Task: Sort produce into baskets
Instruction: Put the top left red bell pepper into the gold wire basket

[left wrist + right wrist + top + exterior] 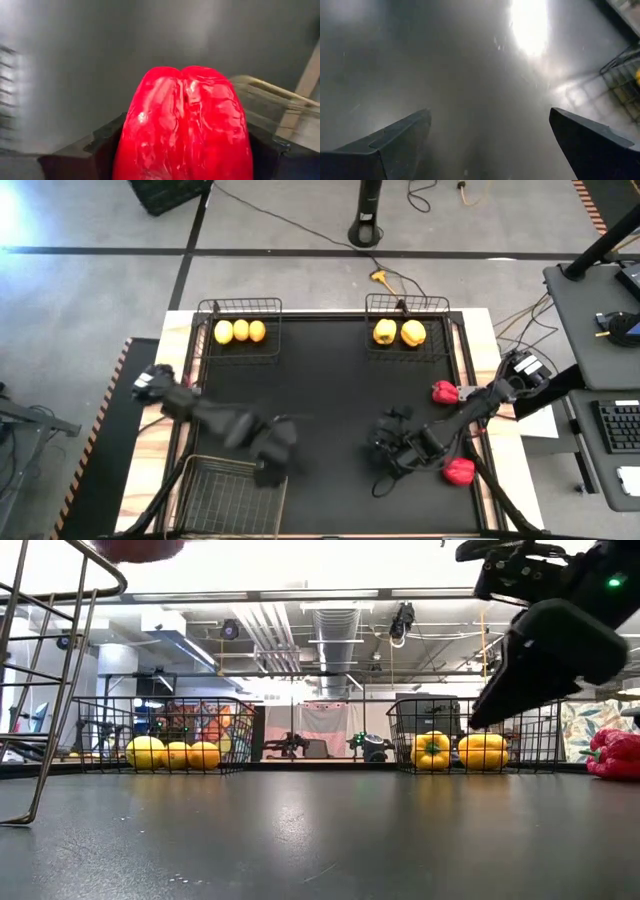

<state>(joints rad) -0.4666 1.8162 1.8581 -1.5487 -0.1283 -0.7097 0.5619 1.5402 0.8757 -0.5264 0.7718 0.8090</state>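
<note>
High view: left pincer (pixel 272 467) sits at the far right corner of the empty basket (pixel 228 498), which stands at the bench's (pixel 330 380) near left corner. Its load is hidden from above. The drop lies just to the near-left of the pincer. Right pincer (pixel 385 432) hangs over the bench's near middle; two red peppers (pixel 459 471) (pixel 444 391) lie toward the right edge, nearer this arm. Three citrus fruits (pixel 240 331) fill the far left basket (pixel 240 308), two yellow peppers (pixel 398 332) the far right basket (pixel 406 304).

Low view: near basket's wire rim at left, a red blur above it.

Left wrist view: pincer clamped on a red pepper (pixel 185 125), long axis running forward between the fingers (pixel 80 155).

Right wrist view: fingers (pixel 385 145) wide apart, nothing between, bare bench below.
</note>
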